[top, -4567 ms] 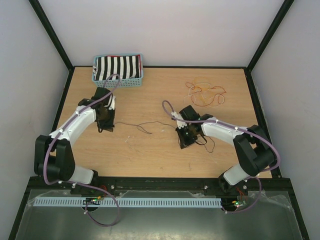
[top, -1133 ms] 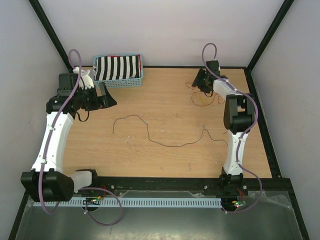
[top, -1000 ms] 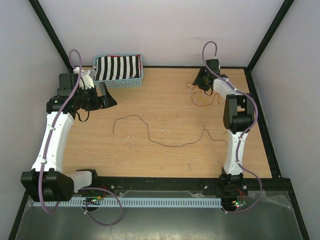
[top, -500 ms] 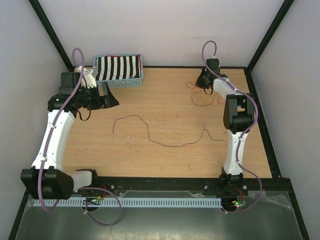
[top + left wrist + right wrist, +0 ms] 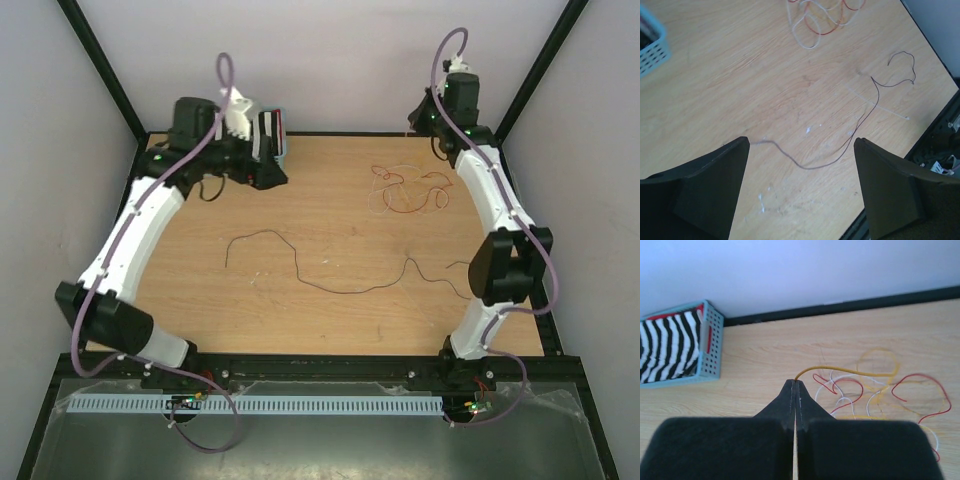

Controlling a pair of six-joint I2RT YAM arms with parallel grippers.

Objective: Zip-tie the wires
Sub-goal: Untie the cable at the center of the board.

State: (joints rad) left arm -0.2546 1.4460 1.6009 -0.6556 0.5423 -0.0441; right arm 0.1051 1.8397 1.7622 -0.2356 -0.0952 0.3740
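Note:
A tangle of thin orange, red and pale wires [image 5: 405, 188] lies at the back right of the table, also seen in the right wrist view [image 5: 875, 385] and the left wrist view [image 5: 820, 15]. My right gripper [image 5: 796, 381] is shut, and a yellow-orange strand [image 5: 850, 371] comes out of its tips. In the top view it hangs raised at the back wall [image 5: 418, 116], above the tangle. A long black wire [image 5: 330, 272] snakes across the table's middle [image 5: 840, 150]. My left gripper [image 5: 801, 142] is open and empty, held high by the basket [image 5: 268, 152].
A blue basket [image 5: 707, 347] with striped black-and-white cloth sits at the back left, its corner in the left wrist view [image 5: 652, 45]; my left arm hides most of it from above. A pale thin strip [image 5: 880, 105] lies near the black wire. Black frame posts edge the table.
My right gripper has shut on the yellow-orange strand and risen toward the back wall. My left arm has swung right and up, over the basket. The black wire lies as before.

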